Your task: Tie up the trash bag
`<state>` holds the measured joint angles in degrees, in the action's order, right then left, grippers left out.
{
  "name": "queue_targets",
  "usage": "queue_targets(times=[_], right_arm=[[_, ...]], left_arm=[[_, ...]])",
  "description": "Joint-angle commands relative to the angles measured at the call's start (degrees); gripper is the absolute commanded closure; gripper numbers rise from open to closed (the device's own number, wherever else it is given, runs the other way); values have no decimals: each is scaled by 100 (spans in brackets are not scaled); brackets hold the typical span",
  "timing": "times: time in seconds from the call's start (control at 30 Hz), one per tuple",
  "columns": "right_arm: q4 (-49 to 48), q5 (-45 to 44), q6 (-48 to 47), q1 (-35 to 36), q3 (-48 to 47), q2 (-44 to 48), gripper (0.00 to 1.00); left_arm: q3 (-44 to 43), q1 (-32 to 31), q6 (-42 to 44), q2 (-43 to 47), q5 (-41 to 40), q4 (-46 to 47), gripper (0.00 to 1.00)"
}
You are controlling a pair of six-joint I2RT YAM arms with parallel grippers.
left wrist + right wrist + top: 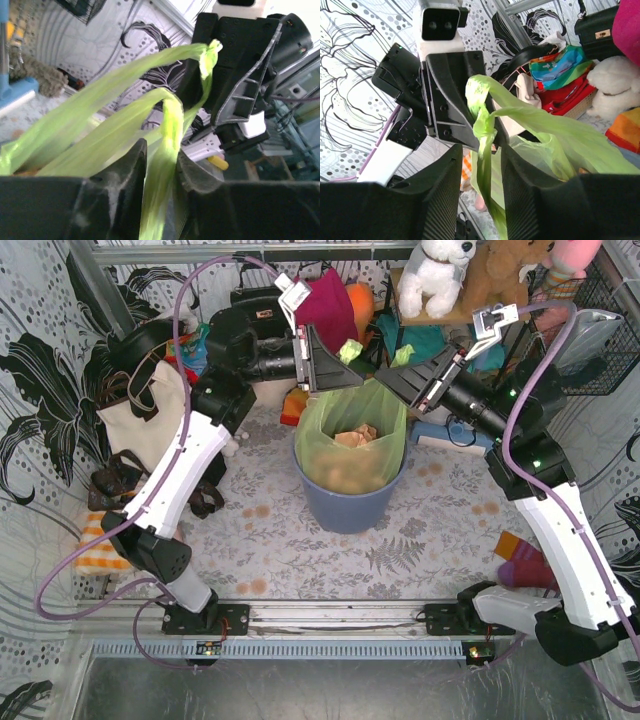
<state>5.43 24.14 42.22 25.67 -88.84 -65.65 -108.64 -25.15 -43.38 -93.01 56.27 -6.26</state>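
Sitting inside a blue-grey round bin (345, 508) at the middle of the worktop (300, 552), the trash bag (328, 425) is a thin, see-through lime-green liner. Tan paper scraps (356, 438) show through it. Its top is drawn up into two narrow strands that rise over the far rim of the bin, where the two arms meet nose to nose.

The left end effector (333, 364) reaches in from the left. In its wrist view a green strand runs down between its fingers (125, 172) and fills the narrow gap, so it is closed on the bag. One short green tip pokes up just beside it in the overhead view.

The right end effector (392, 376) comes in from the right, just beside the left one. Its fingers (442, 185) are drawn partway together around the other strand. Thin dark gaps show on both sides of the plastic, so I cannot tell whether it is truly pinched. In that view the two strands cross in a tight twist just beyond the fingertips.

A cream tote bag (140, 418) with black straps lies at the left side of the worktop. Plush toys (436, 272) sit on a shelf at the far right.
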Motion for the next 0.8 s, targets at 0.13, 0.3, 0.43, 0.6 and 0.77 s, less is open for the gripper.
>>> queue_targets(times=[0.13, 0.3, 0.43, 0.6, 0.77], right_arm=[[-156, 89, -103, -14, -546, -280, 81], [-39, 161, -240, -14, -1693, -722, 95], [35, 56, -357, -10, -2219, -843, 100], [-46, -120, -360, -12, -1532, -574, 100], [-389, -220, -98, -16, -332, -300, 100]], left_arm=[[-537, -15, -1471, -38, 420, 2137, 84], [-1048, 254, -1298, 191, -185, 1854, 82], [-908, 357, -792, 604, -772, 1403, 85], [223, 356, -796, 1064, -875, 1605, 85], [859, 355, -625, 1428, -1096, 1488, 85]])
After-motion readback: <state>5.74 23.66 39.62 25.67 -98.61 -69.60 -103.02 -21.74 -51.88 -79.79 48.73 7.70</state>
